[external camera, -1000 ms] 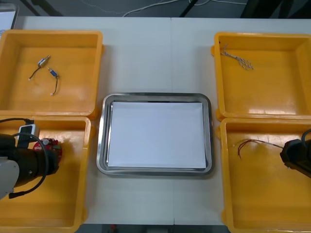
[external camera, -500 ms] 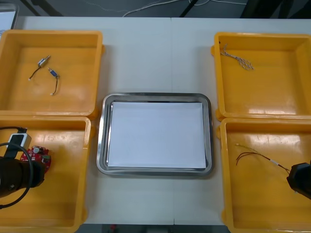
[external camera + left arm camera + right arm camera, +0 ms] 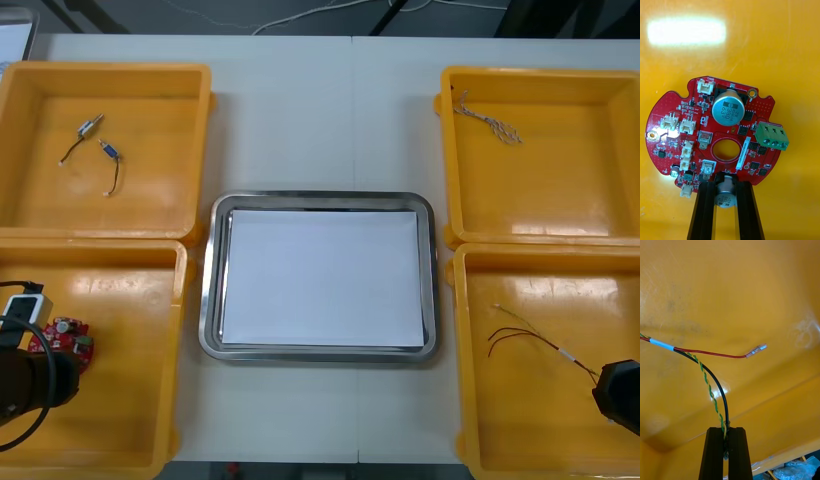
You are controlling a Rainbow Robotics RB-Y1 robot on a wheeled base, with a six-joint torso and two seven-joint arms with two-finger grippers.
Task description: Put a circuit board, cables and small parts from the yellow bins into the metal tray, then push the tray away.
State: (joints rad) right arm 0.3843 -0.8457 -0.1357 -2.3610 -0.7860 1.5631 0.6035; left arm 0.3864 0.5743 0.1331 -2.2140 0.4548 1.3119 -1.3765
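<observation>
- Left claw [image 3: 725, 186]: clamped on a small silver capacitor at the rim of the round red circuit board [image 3: 713, 137]. One black finger sits on each side of the can.
- The board's component face is towards the wrist camera: large silver capacitor, green three-way terminal block, several white connectors, central hole.
- Front view: the board [image 3: 62, 335] is over the near-left yellow bin [image 3: 130, 390], close to its outer wall, at the tip of the left arm. Cannot tell whether it is touching the bin floor.
- Right claw [image 3: 725, 430]: fingers almost together, pinching the multi-strand cable [image 3: 717, 384] between them. The gripped strands are one black and one yellow-green twisted.
- A red strand with a clear terminal at its tip branches off beyond a pale sleeve.
- Front view: the cable [image 3: 525, 335] is in the near-right yellow bin [image 3: 520, 430], running from the right claw at the bin's outer near corner towards the tray side.
- Metal tray [image 3: 208, 290]: centre of the worktop [image 3: 320, 110] between the bins, white inside, nothing in it.
- Far-left yellow bin [image 3: 150, 200]: two small metal parts [image 3: 90, 127] with short leads, lying near each other.
- Far-right yellow bin [image 3: 560, 190]: one pale twisted cable [image 3: 487, 122] by its far inner corner.
</observation>
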